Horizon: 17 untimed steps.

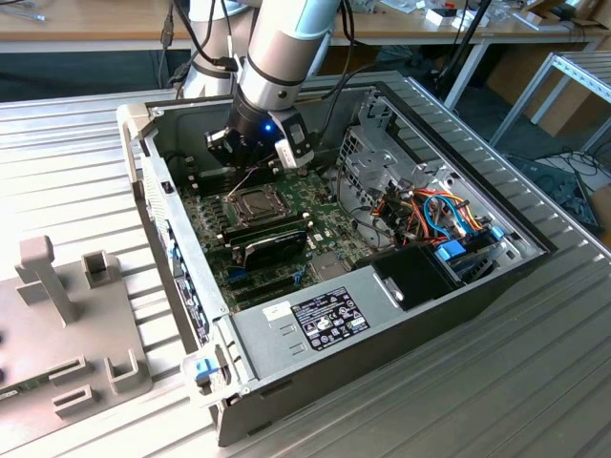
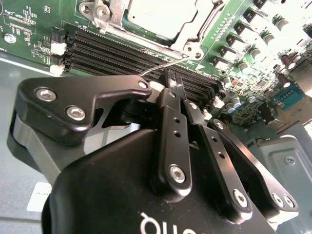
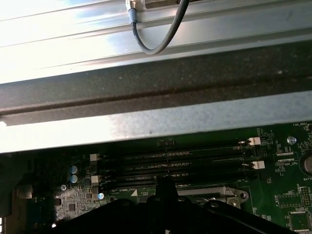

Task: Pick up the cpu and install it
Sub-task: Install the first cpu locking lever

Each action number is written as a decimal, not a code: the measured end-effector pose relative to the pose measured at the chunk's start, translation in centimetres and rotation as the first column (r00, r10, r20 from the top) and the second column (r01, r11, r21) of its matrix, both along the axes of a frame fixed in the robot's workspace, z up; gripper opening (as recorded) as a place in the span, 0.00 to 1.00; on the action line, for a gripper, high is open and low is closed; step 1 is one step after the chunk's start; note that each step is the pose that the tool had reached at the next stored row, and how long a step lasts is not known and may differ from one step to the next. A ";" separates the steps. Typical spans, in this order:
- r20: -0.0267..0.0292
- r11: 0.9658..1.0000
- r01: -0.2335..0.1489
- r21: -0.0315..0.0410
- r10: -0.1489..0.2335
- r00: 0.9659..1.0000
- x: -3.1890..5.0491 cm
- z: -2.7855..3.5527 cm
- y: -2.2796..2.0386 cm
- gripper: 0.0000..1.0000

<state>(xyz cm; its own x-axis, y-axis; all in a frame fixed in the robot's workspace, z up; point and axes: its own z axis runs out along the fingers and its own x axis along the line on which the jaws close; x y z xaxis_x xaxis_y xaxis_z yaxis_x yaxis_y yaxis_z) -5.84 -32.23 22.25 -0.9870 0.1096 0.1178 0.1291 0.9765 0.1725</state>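
Note:
The cpu (image 2: 156, 17), a flat square chip with a dull silver-grey top, lies in the socket on the green motherboard (image 2: 29, 24). The shiny metal retention frame (image 2: 195, 27) is folded down around it. In the exterior view the cpu (image 1: 251, 202) sits just below my gripper (image 1: 250, 172). My gripper (image 2: 173, 83) hangs over the memory slots beside the socket, its two black fingers (image 2: 168, 112) pressed together with nothing between them. The socket's thin wire lever (image 2: 163, 66) stands up at an angle right by the fingertips; whether they touch it I cannot tell.
The open computer case (image 1: 153, 119) walls in the board. A black card (image 1: 272, 243) lies below the socket, with a drive cage (image 1: 368, 153) and coloured cables (image 1: 434, 210) at the exterior view's right. The case wall (image 3: 156, 117) rises close behind the memory slots (image 3: 170, 165).

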 end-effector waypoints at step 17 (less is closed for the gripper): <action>0.000 1.000 0.000 0.000 0.000 1.000 0.37 -0.44 -0.05 0.11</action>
